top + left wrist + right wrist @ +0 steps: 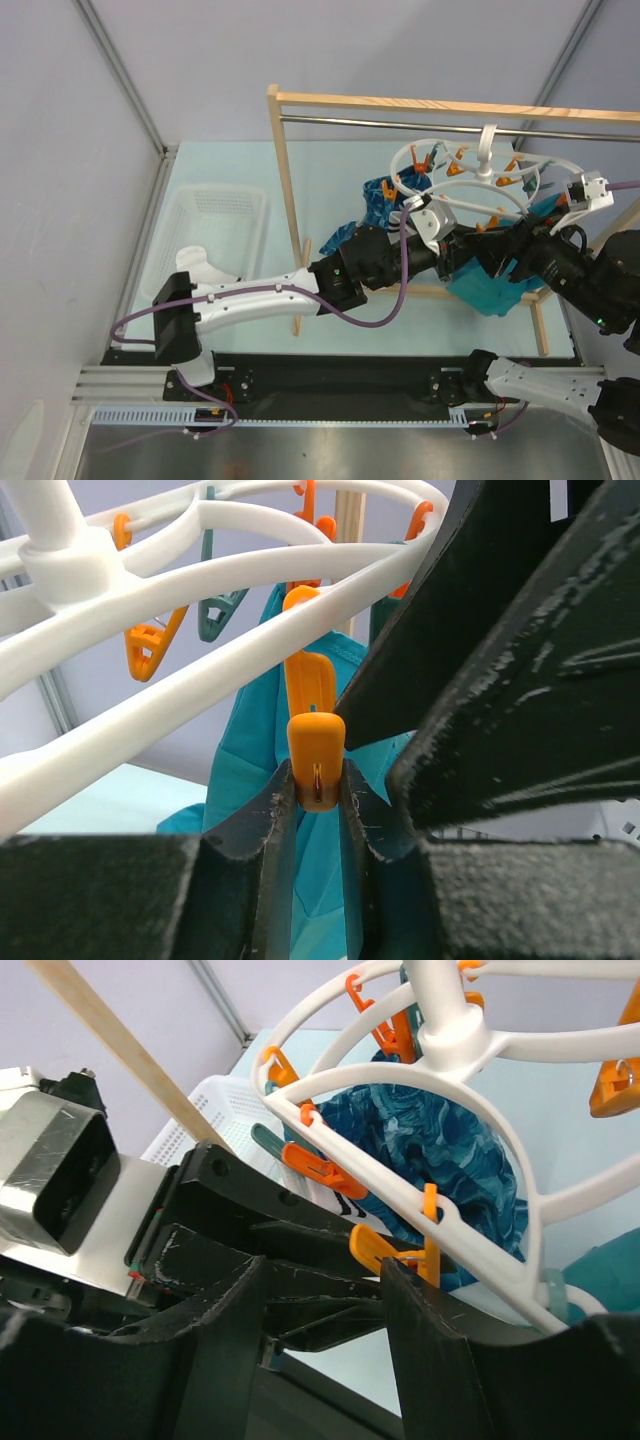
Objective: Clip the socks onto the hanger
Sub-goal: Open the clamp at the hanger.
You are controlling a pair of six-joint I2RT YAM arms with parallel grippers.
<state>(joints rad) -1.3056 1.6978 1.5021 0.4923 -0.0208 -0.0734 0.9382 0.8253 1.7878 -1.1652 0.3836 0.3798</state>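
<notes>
Clip-opening step, judged — left gripper [316, 780] pinches an orange plastic clip [316, 745] on the white oval plastic hanger [150, 610], right gripper [325, 1275] with fingers spread — next needs a sock fed in

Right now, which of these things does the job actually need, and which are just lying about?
In use: hanger; orange clip pinched by the left fingers; right fingers open nearby; white black-striped fabric, probably a sock.

Lying about: blue patterned cloth; teal garment; white basket; wooden rack (only holds the hanger up).
</notes>
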